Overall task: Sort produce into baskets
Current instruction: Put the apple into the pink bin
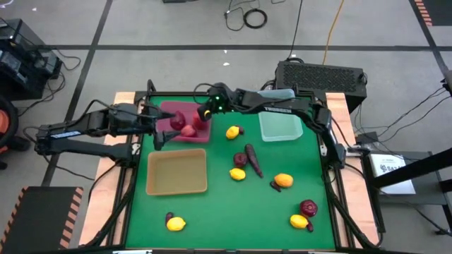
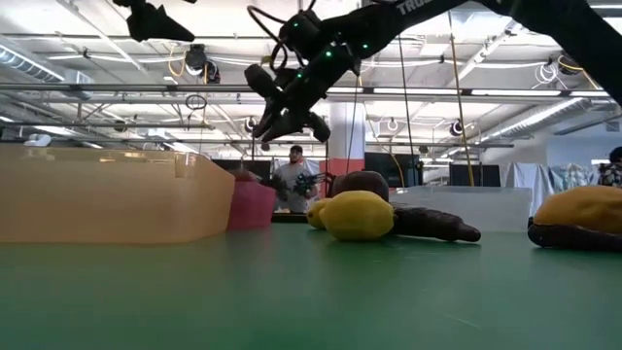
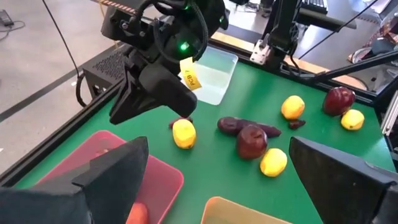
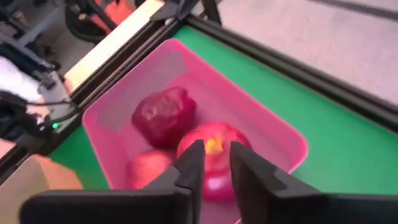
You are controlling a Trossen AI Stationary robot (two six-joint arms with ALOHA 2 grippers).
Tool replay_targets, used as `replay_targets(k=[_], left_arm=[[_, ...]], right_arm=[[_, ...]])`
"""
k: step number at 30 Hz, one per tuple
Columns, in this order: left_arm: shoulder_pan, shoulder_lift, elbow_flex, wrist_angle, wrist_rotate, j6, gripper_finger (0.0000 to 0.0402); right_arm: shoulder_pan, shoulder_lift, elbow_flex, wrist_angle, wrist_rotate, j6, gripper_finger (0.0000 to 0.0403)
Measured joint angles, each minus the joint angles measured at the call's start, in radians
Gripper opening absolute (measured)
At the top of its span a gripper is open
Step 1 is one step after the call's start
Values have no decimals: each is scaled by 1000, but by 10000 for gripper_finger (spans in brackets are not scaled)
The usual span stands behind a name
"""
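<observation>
The maroon-pink tray (image 1: 185,121) at the far left holds three red fruits (image 4: 165,115). My right gripper (image 4: 215,163) hovers above them at the tray's right side, its fingers almost together and holding nothing. My left gripper (image 3: 230,180) is wide open and empty over the tray's near edge (image 1: 161,132). The tan tray (image 1: 176,171) and the clear bin (image 1: 280,127) hold nothing that shows. Lemons (image 1: 232,132), a purple eggplant (image 1: 252,159) and a dark red fruit (image 1: 308,207) lie loose on the green mat.
More loose produce lies on the mat: a lemon (image 1: 238,173), an orange fruit (image 1: 283,180), a lemon (image 1: 299,221) at the near right, and a lemon (image 1: 176,224) at the near left. A black frame edges the mat. A person (image 2: 294,175) stands far behind the table.
</observation>
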Motion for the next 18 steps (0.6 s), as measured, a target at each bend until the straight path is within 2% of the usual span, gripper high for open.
replay_targets(k=[6, 12, 18], left_arm=[[0, 1, 0, -1, 2, 1, 395], [0, 9, 0, -4, 2, 6, 395], [0, 43, 0, 0, 2, 2, 395]], right_arm=[[0, -30, 35, -118, -20, -42, 118], [17, -144, 64, -280, -102, -80, 132], [95, -245, 61, -611, -111, -79, 132]])
